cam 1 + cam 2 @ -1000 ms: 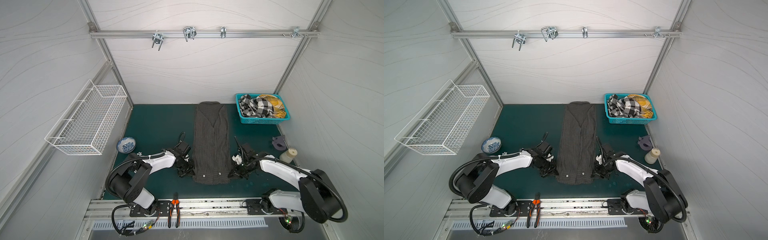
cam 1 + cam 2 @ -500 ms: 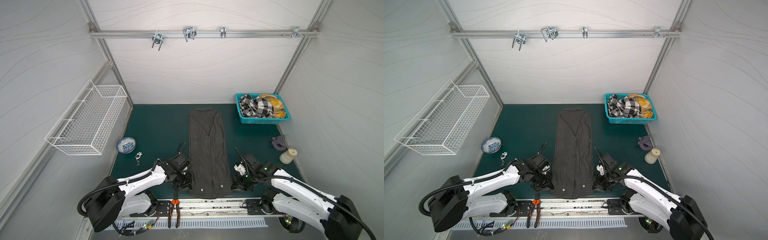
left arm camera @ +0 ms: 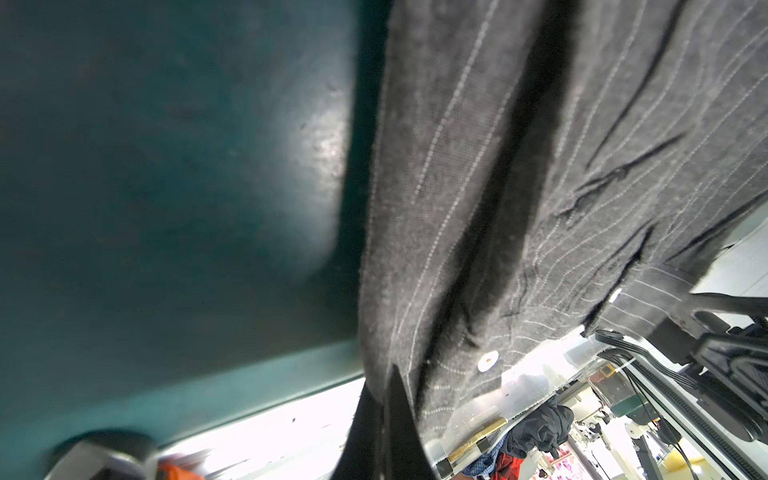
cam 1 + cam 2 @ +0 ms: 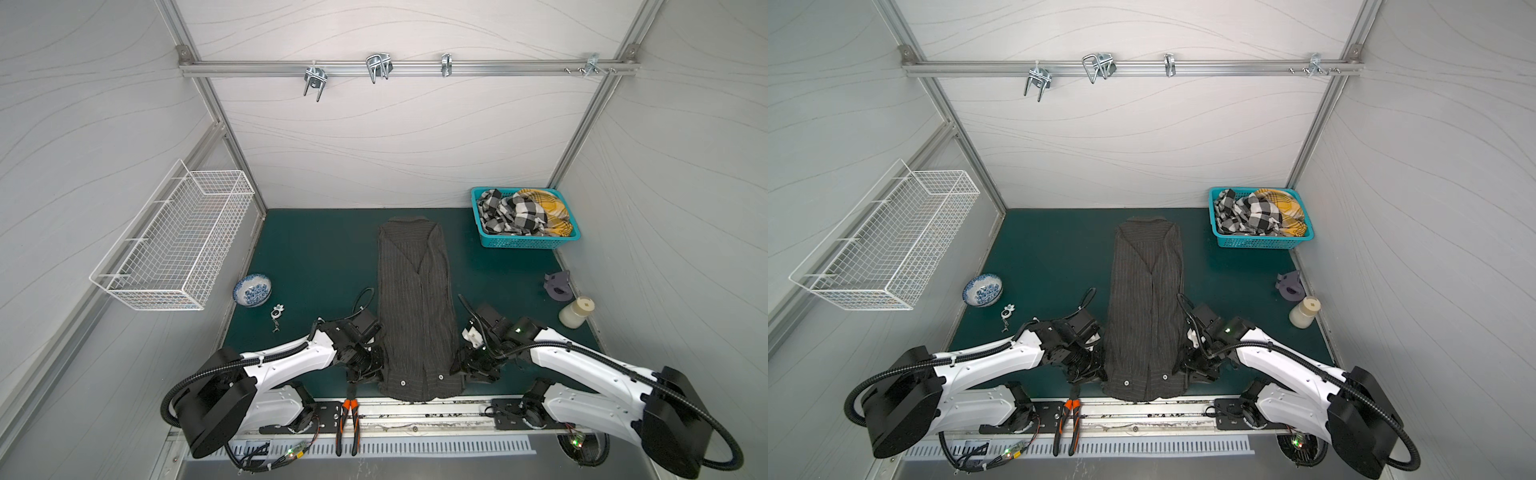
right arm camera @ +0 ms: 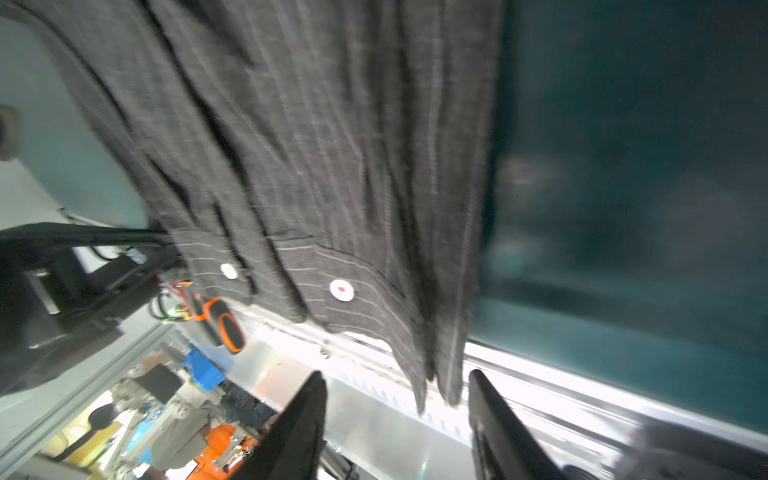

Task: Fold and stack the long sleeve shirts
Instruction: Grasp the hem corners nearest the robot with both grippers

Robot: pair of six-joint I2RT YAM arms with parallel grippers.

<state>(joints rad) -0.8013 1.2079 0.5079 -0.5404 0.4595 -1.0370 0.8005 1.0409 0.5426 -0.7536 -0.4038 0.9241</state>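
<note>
One of the long sleeve shirts [image 4: 415, 307] [image 4: 1146, 307], dark charcoal with pale pinstripes, lies folded into a long narrow strip down the middle of the green mat. Its collar is at the far end. Its buttoned hem reaches the table's near edge. My left gripper [image 4: 376, 374] [image 4: 1096, 374] [image 3: 384, 374] is shut on the hem's left corner. My right gripper [image 4: 461, 370] [image 4: 1183, 370] [image 5: 397, 380] stands open at the hem's right corner. In the right wrist view that loose shirt corner [image 5: 440, 374] hangs between the spread fingers, nearer one of them, with a white button [image 5: 341, 289] beside it.
A teal basket [image 4: 519, 243] of checked clothes stands at the back right. A wire basket [image 4: 174, 245] hangs on the left wall. On the mat lie a blue-white bowl [image 4: 252, 289], a keyring [image 4: 276, 313], a grey object [image 4: 557, 284] and a white jar [image 4: 576, 311]. Orange-handled pliers [image 4: 348, 419] rest on the front rail.
Both arms have drawn the shirt's hem toward the table's near edge. The right gripper has opened and let go of its corner. The left stays shut on its corner.
</note>
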